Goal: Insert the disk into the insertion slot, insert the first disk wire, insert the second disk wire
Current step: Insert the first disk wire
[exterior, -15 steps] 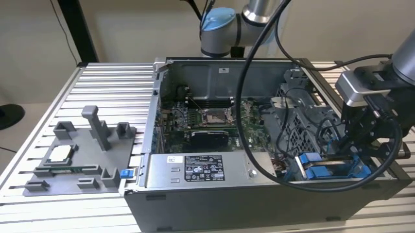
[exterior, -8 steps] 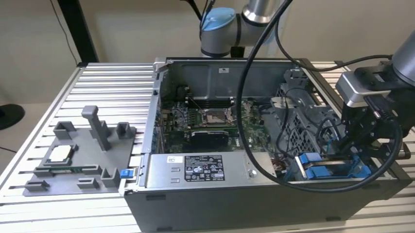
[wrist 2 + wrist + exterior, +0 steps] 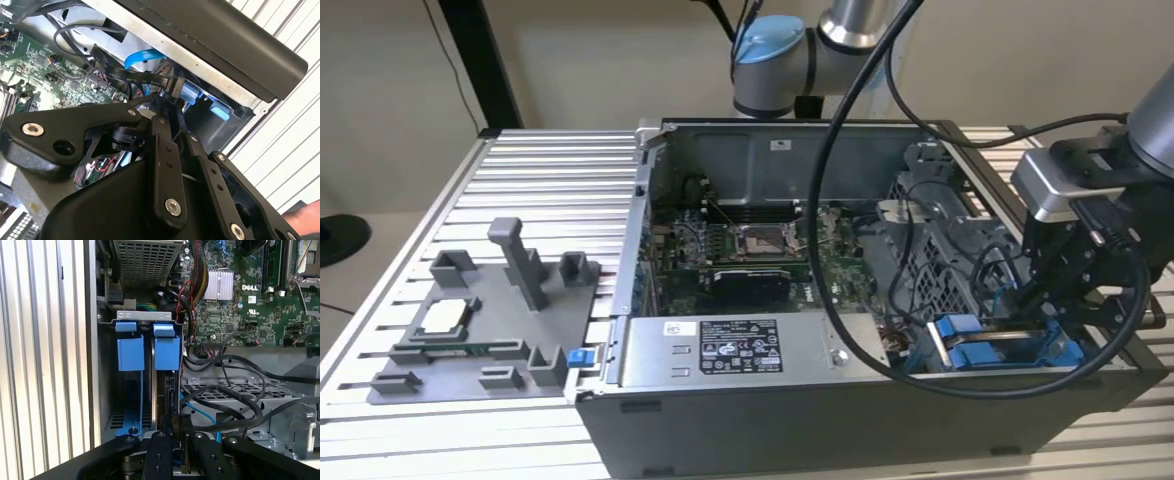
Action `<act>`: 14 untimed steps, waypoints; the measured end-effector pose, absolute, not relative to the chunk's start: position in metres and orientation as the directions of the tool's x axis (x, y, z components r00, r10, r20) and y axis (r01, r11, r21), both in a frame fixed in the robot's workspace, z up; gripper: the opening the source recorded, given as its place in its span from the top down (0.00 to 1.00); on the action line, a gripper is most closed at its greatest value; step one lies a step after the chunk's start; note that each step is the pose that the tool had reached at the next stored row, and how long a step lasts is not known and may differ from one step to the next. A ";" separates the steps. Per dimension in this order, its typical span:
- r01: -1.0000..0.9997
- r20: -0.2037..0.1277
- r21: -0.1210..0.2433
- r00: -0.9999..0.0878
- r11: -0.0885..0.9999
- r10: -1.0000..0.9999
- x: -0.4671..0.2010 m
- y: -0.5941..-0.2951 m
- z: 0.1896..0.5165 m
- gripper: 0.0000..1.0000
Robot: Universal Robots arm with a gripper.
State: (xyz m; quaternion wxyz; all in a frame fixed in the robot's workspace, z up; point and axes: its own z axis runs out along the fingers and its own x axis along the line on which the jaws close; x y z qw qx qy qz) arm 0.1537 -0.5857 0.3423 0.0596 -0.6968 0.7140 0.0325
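with the disk (image 3: 165,395) seated edge-on in the slot (image 3: 142,315), the gripper (image 3: 178,430) sits narrow just behind it, seemingly pinching a wire plug (image 3: 175,85), likely a light, stiff body on limp cable, best held by its flat sides.

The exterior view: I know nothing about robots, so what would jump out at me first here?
The open computer case on the slatted metal table stands out first, its green circuit board bare. Then comes the insertion slot with its bright blue tabs at the exterior view's right, the black gripper right at it among looping black cables.
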 end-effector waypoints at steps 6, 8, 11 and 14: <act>-0.999 -0.130 -0.037 -0.022 0.027 -0.991 0.154 -0.586 0.342 1.00; -0.999 -0.130 -0.037 -0.022 0.027 -0.991 0.154 -0.586 0.341 1.00; -0.999 -0.130 -0.037 -0.022 0.027 -0.991 0.154 -0.586 0.340 1.00; -0.999 -0.130 -0.037 -0.022 0.027 -0.991 0.154 -0.586 0.338 1.00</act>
